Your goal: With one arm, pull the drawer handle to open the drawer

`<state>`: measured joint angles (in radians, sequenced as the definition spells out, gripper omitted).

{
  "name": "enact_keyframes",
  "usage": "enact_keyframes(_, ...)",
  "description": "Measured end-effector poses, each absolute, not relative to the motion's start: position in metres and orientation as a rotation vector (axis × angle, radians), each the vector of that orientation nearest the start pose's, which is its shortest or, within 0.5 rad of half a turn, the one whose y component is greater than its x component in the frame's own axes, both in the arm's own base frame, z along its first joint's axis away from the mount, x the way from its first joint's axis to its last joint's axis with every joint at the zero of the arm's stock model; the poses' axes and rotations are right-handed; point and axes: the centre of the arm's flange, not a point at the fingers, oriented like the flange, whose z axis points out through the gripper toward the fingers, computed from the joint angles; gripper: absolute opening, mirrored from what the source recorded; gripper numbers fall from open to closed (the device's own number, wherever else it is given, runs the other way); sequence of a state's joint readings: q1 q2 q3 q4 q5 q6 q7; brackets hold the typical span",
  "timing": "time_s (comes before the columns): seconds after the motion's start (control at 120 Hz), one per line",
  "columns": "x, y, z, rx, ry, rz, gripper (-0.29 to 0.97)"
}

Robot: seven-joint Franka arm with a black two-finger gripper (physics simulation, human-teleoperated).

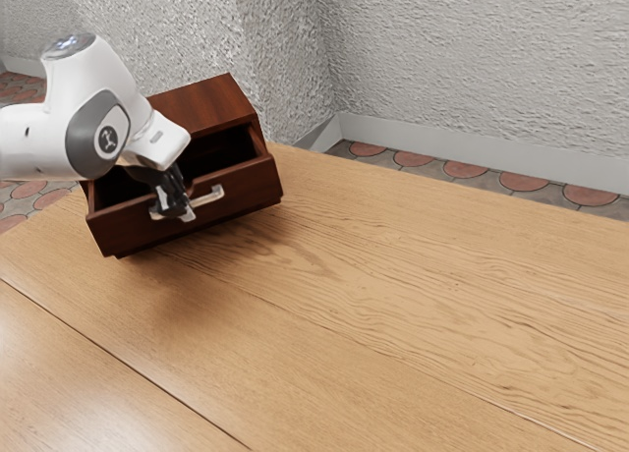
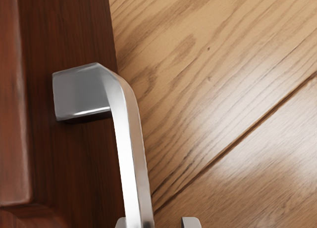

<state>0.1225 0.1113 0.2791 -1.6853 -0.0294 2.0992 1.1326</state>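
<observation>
A dark brown wooden cabinet stands on the table at the exterior view's left. Its drawer is pulled partly out, with a dark gap behind the front panel. A silver bar handle is fixed to that panel. My black gripper straddles the handle bar. One fingertip lies against the bar on the panel side. The other fingertip stands a little apart from it, with table wood showing in between.
The light oak table stretches wide toward the exterior view's right and front. Rough grey walls and a tiled floor lie behind the table's far edge.
</observation>
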Motion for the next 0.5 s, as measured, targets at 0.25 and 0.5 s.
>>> enact_keyframes(0.25,0.568,0.221,0.565,-2.708,1.048,-0.328,0.02)
enact_keyframes(0.5,0.532,0.191,0.659,-2.617,1.069,-0.444,0.32)
